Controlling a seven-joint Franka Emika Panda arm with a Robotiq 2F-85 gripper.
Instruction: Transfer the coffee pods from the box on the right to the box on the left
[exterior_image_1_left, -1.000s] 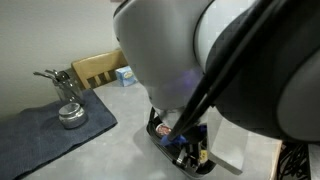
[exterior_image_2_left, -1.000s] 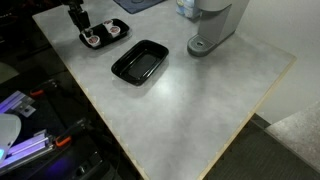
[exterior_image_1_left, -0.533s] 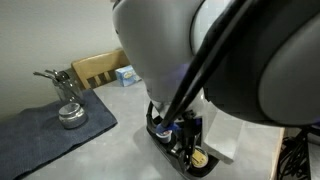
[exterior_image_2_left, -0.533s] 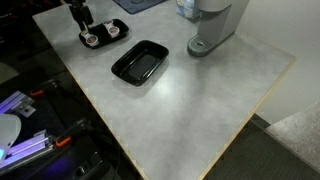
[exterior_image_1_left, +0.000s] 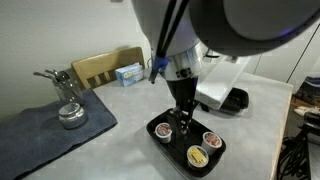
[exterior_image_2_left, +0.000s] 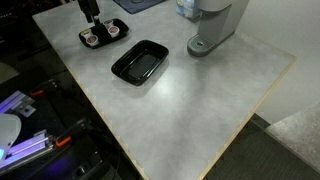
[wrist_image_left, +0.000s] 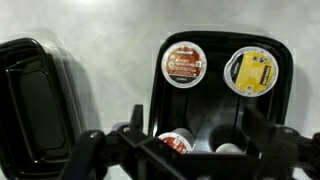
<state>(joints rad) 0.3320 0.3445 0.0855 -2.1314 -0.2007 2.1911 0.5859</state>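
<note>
End effector (exterior_image_1_left: 185, 121): fingers spread wide, gripping nothing, poised just above the pod tray (wrist_image_left: 214, 100).
Coffee pods (wrist_image_left: 183, 63): four, all lying in the pod tray. The wrist view shows a brown-red one beside the yellowish pod (wrist_image_left: 250, 71), with two more partly hidden beneath the fingers.
Pod tray: black, near a corner of the surface (exterior_image_2_left: 190, 95).
Empty tray (exterior_image_2_left: 140, 62): black, beside the pod tray but apart from it, further in from that corner.
Coffee machine (exterior_image_2_left: 210, 25): at the surface's far edge.

Black tray (wrist_image_left: 213, 112) — brown-red, yellow pods (wrist_image_left: 183, 63)
</note>
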